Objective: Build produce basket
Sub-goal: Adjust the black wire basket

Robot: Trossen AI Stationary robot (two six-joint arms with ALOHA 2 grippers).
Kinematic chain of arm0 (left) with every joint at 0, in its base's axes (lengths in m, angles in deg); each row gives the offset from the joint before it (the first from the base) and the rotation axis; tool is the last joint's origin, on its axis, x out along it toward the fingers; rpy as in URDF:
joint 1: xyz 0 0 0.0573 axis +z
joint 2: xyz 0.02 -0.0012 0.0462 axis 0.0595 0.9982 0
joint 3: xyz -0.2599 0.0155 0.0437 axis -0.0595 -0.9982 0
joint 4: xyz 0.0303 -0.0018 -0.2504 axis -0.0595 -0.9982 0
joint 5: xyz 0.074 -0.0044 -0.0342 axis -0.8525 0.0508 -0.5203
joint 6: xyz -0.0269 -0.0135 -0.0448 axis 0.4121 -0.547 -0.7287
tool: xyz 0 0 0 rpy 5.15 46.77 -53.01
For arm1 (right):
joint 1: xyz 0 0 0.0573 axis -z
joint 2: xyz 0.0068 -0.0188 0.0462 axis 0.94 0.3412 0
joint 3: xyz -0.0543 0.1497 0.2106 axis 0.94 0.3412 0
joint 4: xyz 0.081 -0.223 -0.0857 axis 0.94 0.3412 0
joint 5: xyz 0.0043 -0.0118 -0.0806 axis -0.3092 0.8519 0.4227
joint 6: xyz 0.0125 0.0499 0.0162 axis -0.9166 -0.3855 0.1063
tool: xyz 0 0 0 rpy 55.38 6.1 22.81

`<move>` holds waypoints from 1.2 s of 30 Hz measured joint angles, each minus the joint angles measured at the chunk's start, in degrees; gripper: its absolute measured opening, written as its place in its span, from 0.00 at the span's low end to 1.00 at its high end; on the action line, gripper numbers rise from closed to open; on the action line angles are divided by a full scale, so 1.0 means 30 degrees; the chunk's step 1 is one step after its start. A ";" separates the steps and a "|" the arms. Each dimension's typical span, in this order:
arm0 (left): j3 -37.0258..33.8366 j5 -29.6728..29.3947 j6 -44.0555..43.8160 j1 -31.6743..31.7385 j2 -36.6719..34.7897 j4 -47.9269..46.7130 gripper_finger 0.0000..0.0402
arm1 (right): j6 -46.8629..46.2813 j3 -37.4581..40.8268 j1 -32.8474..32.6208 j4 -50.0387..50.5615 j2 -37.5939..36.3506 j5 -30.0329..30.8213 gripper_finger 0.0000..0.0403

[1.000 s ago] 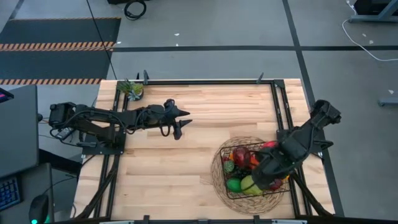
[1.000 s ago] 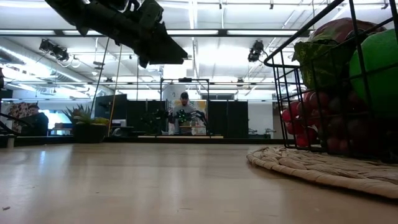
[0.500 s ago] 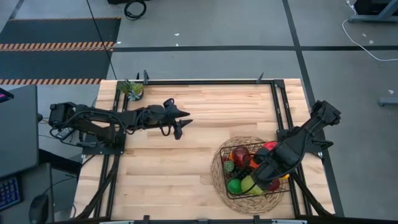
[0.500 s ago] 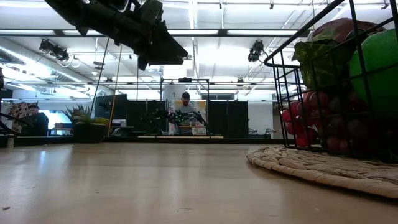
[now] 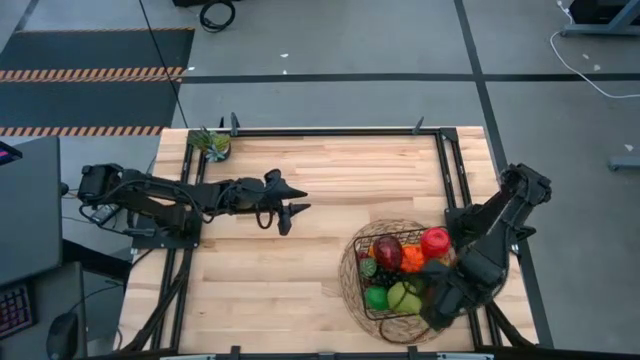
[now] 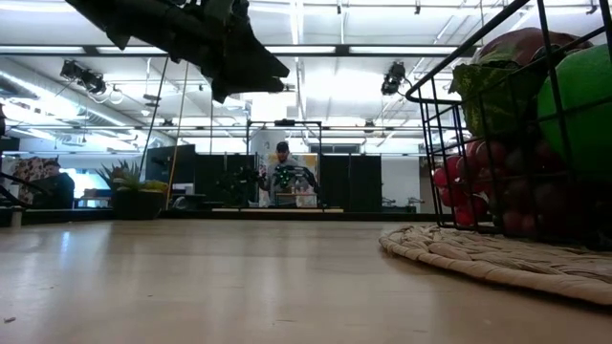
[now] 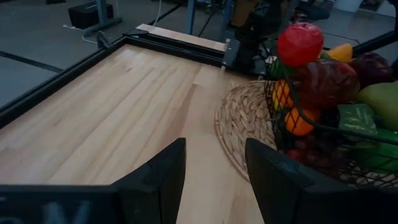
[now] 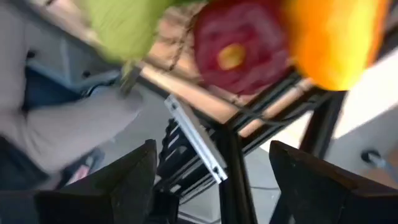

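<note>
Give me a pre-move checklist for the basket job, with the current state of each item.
1. Basket sits on the woven mat: ok.
2. Produce is inside the basket, with a red fruit riding on top: ok.
3. Right end effector is open, holds nothing, and is at the basket's near right corner: ok.
4. Left end effector hangs above bare table, apart from the basket, holding nothing: ok.
5. Loose produce left on the table: none seen.
6. Whether the red fruit on top sits steady: cannot tell.
</note>
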 joint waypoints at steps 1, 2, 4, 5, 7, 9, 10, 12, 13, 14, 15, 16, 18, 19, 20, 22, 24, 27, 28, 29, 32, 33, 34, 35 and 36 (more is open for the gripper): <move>-0.0007 0.0000 0.0000 -0.0075 0.0000 0.0007 0.43 | 0.0208 0.0007 -0.0289 -0.0295 0.0007 0.0182 0.77; -0.0007 -0.0007 0.0000 -0.0103 0.0000 0.0007 0.43 | 0.0414 0.0007 -0.0585 -0.0307 0.0010 0.0418 0.76; -0.0007 -0.0011 0.0000 -0.0170 0.0000 0.0007 0.43 | 0.0997 0.0015 -0.1163 0.0084 0.0010 0.1105 0.75; -0.0007 -0.0010 0.0000 -0.0170 0.0000 0.0017 0.43 | 0.1397 0.0015 -0.1456 0.0261 0.0010 0.1561 0.75; -0.0007 -0.0007 -0.0045 -0.0184 0.0000 0.0036 0.43 | 0.2424 0.0053 -0.2040 0.0665 0.0010 0.2562 0.73; 0.0000 -0.0007 -0.0266 -0.0184 0.0000 0.0036 0.43 | 0.3430 0.0382 -0.2483 0.0807 0.0003 0.3310 0.72; -0.0001 -0.0015 -0.0282 -0.0177 0.0000 0.0036 0.43 | 0.3899 0.0674 -0.2664 0.0819 0.0010 0.3419 0.71; -0.0007 -0.0015 -0.0354 -0.0177 0.0000 0.0036 0.43 | 0.4934 0.1368 -0.2935 0.0722 0.0010 0.3325 0.70; -0.0004 -0.0007 -0.0360 -0.0177 0.0000 0.0029 0.43 | 0.5316 0.1799 -0.3010 0.0589 0.0010 0.3069 0.70; -0.0007 -0.0015 -0.0359 -0.0177 0.0000 0.0029 0.43 | 0.5665 0.2231 -0.3062 0.0532 0.0010 0.2847 0.70; -0.0007 -0.0015 -0.0364 -0.0177 0.0000 0.0029 0.43 | 0.5958 0.2631 -0.3112 0.0578 0.0030 0.2663 0.69; -0.0003 -0.0015 -0.0364 -0.0177 0.0000 0.0029 0.43 | 0.6234 0.2993 -0.3162 0.0605 0.0032 0.2632 0.69; -0.0006 -0.0015 -0.0364 -0.0177 0.0000 0.0029 0.43 | 0.6783 0.3610 -0.3185 0.0534 0.0032 0.2648 0.69; -0.0007 -0.0015 -0.0364 -0.0177 0.0000 0.0029 0.43 | 0.7095 0.3855 -0.3185 0.0526 0.0032 0.2731 0.69; -0.0007 -0.0015 -0.0364 -0.0177 0.0000 0.0029 0.43 | 0.7279 0.4032 -0.3185 0.0454 0.0032 0.2880 0.69; -0.0007 -0.0015 -0.0363 -0.0177 0.0000 0.0021 0.43 | 0.7617 0.4285 -0.3191 0.0092 0.0017 0.3013 0.69; -0.0005 -0.0015 -0.0359 -0.0177 0.0000 0.0010 0.43 | 0.7634 0.4393 -0.3192 -0.0494 0.0010 0.2984 0.69; -0.0007 -0.0015 -0.0342 -0.0177 0.0000 0.0007 0.43 | 0.7433 0.4401 -0.3192 -0.1459 0.0010 0.2606 0.69; -0.0007 -0.0015 -0.0342 -0.0177 0.0000 0.0007 0.43 | 0.7224 0.4401 -0.3193 -0.1556 0.0010 0.2512 0.69; -0.0007 -0.0015 -0.0335 -0.0177 0.0000 0.0003 0.43 | 0.7050 0.4401 -0.3210 -0.1620 0.0010 0.2539 0.69; -0.0001 -0.0015 -0.0335 -0.0155 0.0000 0.0006 0.43 | 0.6655 0.4408 -0.3228 -0.2065 0.0010 0.2636 0.69; -0.0007 -0.0015 -0.0328 -0.0155 0.0000 -0.0001 0.43 | 0.6579 0.4408 -0.3225 -0.2097 0.0010 0.2576 0.69; -0.0003 -0.0015 -0.0328 -0.0155 0.0000 -0.0004 0.43 | 0.6518 0.4408 -0.3214 -0.2100 0.0010 0.2444 0.69; -0.0007 -0.0015 -0.0328 -0.0155 0.0000 -0.0018 0.43 | 0.6485 0.4408 -0.3214 -0.2150 0.0010 0.2296 0.69; -0.0007 -0.0015 -0.0328 -0.0155 0.0005 -0.0022 0.43 | 0.6459 0.4408 -0.3214 -0.2241 0.0014 0.2175 0.69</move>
